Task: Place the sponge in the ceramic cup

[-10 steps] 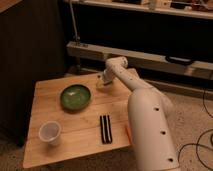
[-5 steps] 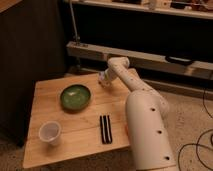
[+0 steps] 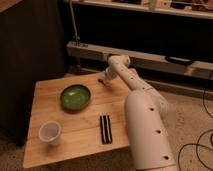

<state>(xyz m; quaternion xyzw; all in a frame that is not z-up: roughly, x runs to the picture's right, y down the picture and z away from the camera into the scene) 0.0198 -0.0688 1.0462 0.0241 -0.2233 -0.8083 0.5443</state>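
Right at the far edge of the light wooden table (image 3: 45, 95), the gripper (image 3: 103, 78) is clenched, its tip pressed low against the tabletop. Whether anything is pinched between the jaws cannot be told, because the wrist covers that spot. The small blue-lavender sponge cannot be made out anywhere on the bare wood.

From the gripper, the white, hole-dotted arm (image 3: 145, 115) bends back over the table's right side and widens into a thick segment at the near right.

Just left of and nearer than the gripper sits a wide, round green bowl (image 3: 75, 97), upright, apart from the fingers. Nearer again, toward the table's middle, lies a black ridged rectangular block (image 3: 105, 128), flat, its long side running near to far. The small pale ceramic cup (image 3: 50, 133) stands upright at the near left corner, well apart from the gripper, bowl and block.

A dark cabinet (image 3: 30, 50) rises to the left of the table.
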